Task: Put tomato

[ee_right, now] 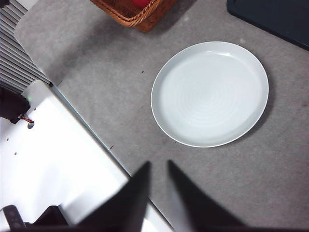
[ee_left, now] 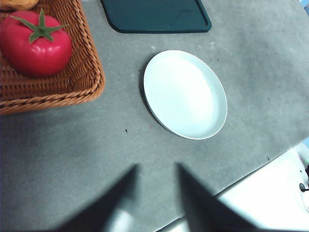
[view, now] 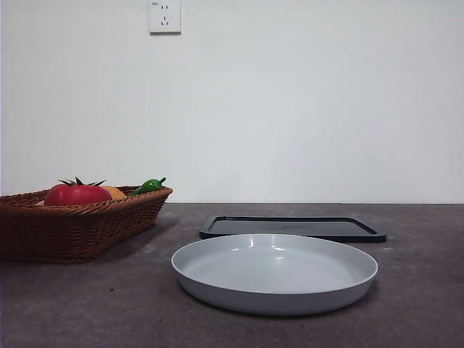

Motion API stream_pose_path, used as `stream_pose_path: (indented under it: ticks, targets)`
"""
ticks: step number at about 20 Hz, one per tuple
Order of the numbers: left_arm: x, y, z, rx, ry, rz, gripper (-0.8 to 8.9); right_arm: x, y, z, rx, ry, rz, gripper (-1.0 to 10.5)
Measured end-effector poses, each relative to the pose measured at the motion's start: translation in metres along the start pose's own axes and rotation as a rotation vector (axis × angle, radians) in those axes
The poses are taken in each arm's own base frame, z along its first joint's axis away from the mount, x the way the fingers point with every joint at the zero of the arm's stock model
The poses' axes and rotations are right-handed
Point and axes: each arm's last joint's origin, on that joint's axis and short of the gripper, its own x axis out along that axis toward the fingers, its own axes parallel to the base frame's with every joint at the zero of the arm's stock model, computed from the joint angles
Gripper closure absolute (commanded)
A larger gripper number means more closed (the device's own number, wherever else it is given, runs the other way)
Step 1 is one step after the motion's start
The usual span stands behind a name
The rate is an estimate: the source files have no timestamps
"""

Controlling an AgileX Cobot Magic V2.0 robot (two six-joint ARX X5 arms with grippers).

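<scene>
The glossy red tomato (view: pixel 76 194) with a dark green calyx lies in a brown wicker basket (view: pixel 87 225) at the left of the table. It shows large in the left wrist view (ee_left: pixel 36 46), and only as a red sliver in the right wrist view (ee_right: pixel 141 2). My left gripper (ee_left: pixel 157 169) is open and empty, high above the table's near edge, apart from the basket (ee_left: pixel 82 77). My right gripper (ee_right: pixel 158 164) is empty too, its jaws a narrow gap apart, above the table's edge. Neither arm shows in the front view.
An empty grey-white plate (view: pixel 275 272) sits in the middle of the table (ee_left: pixel 186 94) (ee_right: pixel 210 94). A black flat tray (view: pixel 290 228) lies behind it. An orange fruit (view: pixel 114 192) and a green pepper (view: pixel 148 186) share the basket.
</scene>
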Motion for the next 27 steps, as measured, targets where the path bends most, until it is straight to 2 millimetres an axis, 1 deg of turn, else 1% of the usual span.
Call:
stream_pose_path:
  ticks: [1, 4, 7, 15, 20, 27]
  targets:
    - [0.0, 0.0, 0.0, 0.0, 0.0, 0.0, 4.91, 0.0, 0.0, 0.0, 0.0, 0.0, 0.0, 6.3]
    - [0.0, 0.0, 0.0, 0.001, -0.002, 0.0, 3.65, 0.0, 0.0, 0.0, 0.0, 0.0, 0.0, 5.1]
    - [0.0, 0.0, 0.001, 0.004, -0.007, 0.0, 3.04, 0.0, 0.0, 0.0, -0.001, -0.001, 0.0, 5.0]
    - [0.005, 0.004, 0.008, 0.017, -0.032, 0.061, 3.07, 0.0, 0.0, 0.001, -0.007, -0.012, 0.0, 5.0]
    - [0.017, 0.013, 0.027, 0.046, -0.092, 0.123, 3.14, 0.0, 0.0, 0.002, -0.009, -0.015, 0.0, 5.0]
    - [0.045, 0.03, 0.056, 0.083, -0.153, 0.201, 3.14, 0.0, 0.0, 0.002, -0.009, -0.015, 0.0, 5.0]
